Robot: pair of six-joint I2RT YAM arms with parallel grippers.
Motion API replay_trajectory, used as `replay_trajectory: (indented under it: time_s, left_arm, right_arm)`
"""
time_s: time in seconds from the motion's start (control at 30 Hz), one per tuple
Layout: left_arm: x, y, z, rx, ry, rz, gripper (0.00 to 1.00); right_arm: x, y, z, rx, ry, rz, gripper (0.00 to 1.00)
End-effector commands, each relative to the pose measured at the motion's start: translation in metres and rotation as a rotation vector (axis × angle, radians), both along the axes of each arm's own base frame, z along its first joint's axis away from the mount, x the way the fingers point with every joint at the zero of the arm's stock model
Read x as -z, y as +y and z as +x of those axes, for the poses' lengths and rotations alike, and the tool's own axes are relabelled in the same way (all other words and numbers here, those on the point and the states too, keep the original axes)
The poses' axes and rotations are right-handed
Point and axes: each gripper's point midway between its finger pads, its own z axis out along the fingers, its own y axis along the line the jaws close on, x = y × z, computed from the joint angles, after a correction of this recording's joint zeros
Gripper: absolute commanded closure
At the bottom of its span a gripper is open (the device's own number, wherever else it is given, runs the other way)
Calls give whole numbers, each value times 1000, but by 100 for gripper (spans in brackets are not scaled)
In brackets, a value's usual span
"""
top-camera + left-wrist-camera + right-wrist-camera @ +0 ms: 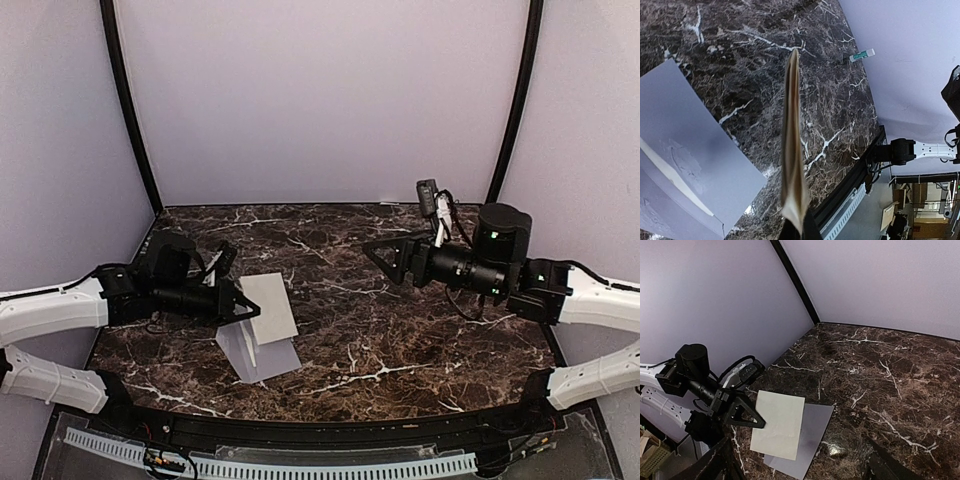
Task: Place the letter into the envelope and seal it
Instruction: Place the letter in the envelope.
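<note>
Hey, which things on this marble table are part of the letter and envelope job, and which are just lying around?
For the job: letter, pinched in the left end effector; envelope, lying on the table.
Lying about: small white stick with a green end, at the table's far edge.

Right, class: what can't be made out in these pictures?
Letter front: edge-on in left wrist view, plain back elsewhere.
Envelope upper part: covered by the letter, top view.
Left gripper finger bases: cut off at left wrist view's bottom edge.
White object by wall: too small, top view.
</note>
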Motion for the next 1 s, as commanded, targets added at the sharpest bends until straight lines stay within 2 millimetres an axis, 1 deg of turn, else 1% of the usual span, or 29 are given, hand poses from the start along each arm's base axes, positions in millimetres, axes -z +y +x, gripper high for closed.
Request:
replay_trajectory:
  time_s: [0.0, 0.17, 0.23, 0.27, 0.3, 0.33, 0.37, 0.4, 0.5, 0.6, 0.77, 0.87, 0.97]
  left_arm:
    - [11, 12, -13, 3, 101, -23, 100]
    - [25, 33, -14, -46, 152, -3, 100]
    - [37, 46, -14, -81, 185, 9, 100]
    - [38, 49, -15, -84, 190, 5, 100]
    - [45, 55, -17, -99, 212, 16, 100]
    - [45, 57, -19, -99, 217, 12, 100]
    - [51, 63, -20, -114, 238, 22, 100]
    - [52, 66, -21, -116, 241, 21, 100]
    - [61, 79, -25, -142, 274, 43, 100]
    - [60, 84, -28, -153, 280, 40, 100]
    - [69, 95, -33, -178, 304, 57, 100]
    - [75, 103, -35, -191, 307, 92, 100]
    - [75, 105, -32, -203, 307, 94, 100]
  right_arm:
    - [13, 1, 3, 11, 52, 3, 18]
    - [32, 6, 8, 25, 96, -29, 18]
    - [40, 8, 10, 27, 115, -40, 18]
    - [45, 10, 11, 28, 125, -47, 18]
    - [48, 11, 11, 28, 134, -52, 18]
    - [52, 13, 12, 29, 144, -60, 17]
    - [56, 15, 13, 28, 152, -67, 18]
    - [59, 16, 13, 27, 159, -75, 18]
    - [68, 19, 16, 27, 175, -97, 18]
    - [74, 23, 17, 24, 187, -112, 18]
    - [86, 32, 18, 8, 207, -123, 19]
    - [97, 42, 14, -28, 232, -135, 20]
    - [106, 49, 13, -46, 249, -155, 21]
